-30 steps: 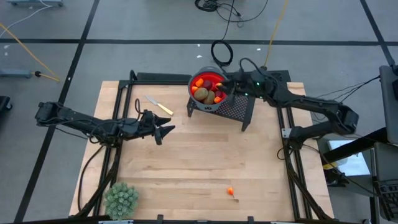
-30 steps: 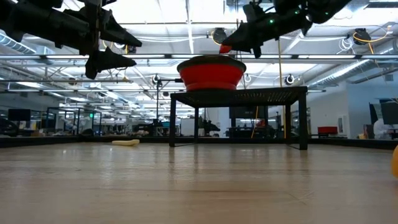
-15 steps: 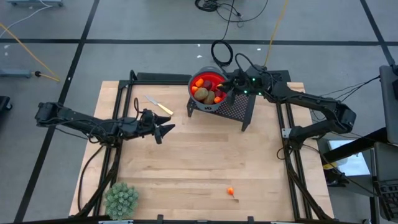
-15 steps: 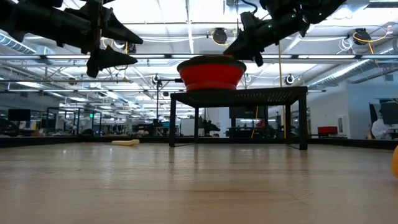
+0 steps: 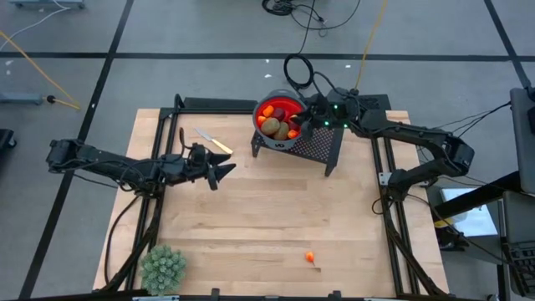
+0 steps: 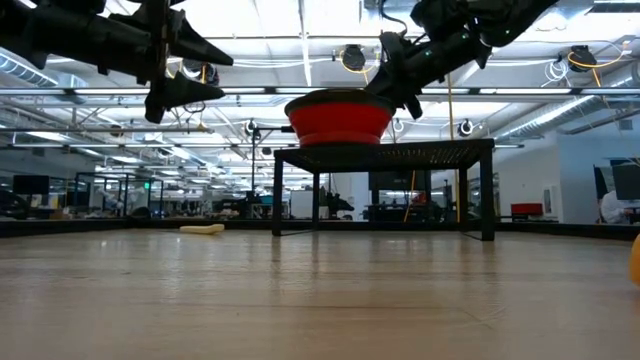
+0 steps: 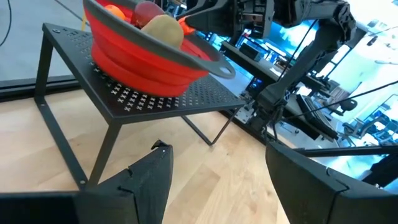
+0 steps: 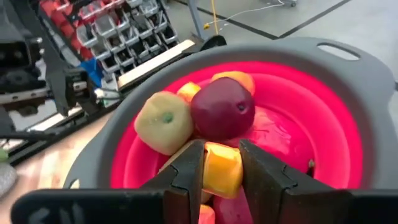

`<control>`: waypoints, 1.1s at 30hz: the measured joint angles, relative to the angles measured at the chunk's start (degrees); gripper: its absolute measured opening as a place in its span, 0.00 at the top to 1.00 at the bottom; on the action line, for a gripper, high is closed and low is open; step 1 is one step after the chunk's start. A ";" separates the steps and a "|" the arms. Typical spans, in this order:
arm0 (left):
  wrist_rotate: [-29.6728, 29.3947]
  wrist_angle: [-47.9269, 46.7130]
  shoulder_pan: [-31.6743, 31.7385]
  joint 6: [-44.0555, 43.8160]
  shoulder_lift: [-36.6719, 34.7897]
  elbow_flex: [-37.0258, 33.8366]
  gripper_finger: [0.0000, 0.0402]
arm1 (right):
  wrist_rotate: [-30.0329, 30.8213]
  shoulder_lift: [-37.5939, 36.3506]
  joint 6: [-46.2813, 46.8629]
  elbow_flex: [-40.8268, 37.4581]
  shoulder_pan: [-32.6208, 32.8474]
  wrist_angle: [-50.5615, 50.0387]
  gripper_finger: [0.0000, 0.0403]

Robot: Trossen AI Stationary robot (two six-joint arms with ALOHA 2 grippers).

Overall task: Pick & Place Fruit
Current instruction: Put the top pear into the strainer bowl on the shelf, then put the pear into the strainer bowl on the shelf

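A red bowl [image 5: 280, 113] with a grey rim stands on a black perforated stand [image 5: 313, 146] at the table's far side. It holds toy fruit: a brown-yellow oval [image 8: 163, 122], a dark red round one [image 8: 222, 111] and orange pieces. My right gripper [image 8: 222, 149] reaches down into the bowl [image 8: 311, 124] and is shut on a yellow-orange fruit piece. One tiny orange piece [image 5: 309, 257] lies on the table near its near edge. My left gripper [image 5: 227, 172] hovers open above the table, left of the stand [image 7: 155, 99]. My right gripper pinches the yellow-orange fruit piece [image 8: 222, 171] between its two fingers [image 8: 189, 168], one on each side. It comes slanting down from the table's right side, over the bowl's rim [image 6: 385, 88]. The piece sits inside the bowl, right over the other fruit; whether it rests on them I cannot tell.
A small knife with a yellow handle [image 5: 213, 140] lies left of the stand. A pale green spiky plant ball [image 5: 163, 267] sits at the near left corner. A black frame runs along the table's far and side edges. Bare wood lies across the table's middle.
My right gripper has moved down and turned a little, lowering its fruit piece from just above the bowl's rim into the bowl. The left arm has stayed about where it was.
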 joint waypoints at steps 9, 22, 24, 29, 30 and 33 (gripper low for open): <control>0.79 0.37 0.86 0.18 0.00 0.00 0.37 | 0.13 0.02 2.03 0.00 -0.26 0.06 0.79; 1.55 0.37 0.89 0.16 0.00 0.00 0.37 | 0.13 0.02 1.88 0.00 -0.26 0.02 0.71; 1.78 0.37 0.87 0.09 0.00 0.00 0.37 | 0.13 0.02 1.94 0.00 -0.26 0.04 0.68; 1.84 0.37 0.89 -0.01 0.00 0.00 0.37 | 0.06 0.02 1.90 -0.02 -0.26 0.04 0.66; 1.86 0.37 0.89 -0.06 0.00 0.00 0.37 | -0.26 -0.14 1.90 -0.02 -0.26 0.04 0.66; 1.86 0.37 0.89 -0.03 0.00 0.00 0.37 | -5.00 -1.82 1.43 -0.11 -0.26 0.44 0.69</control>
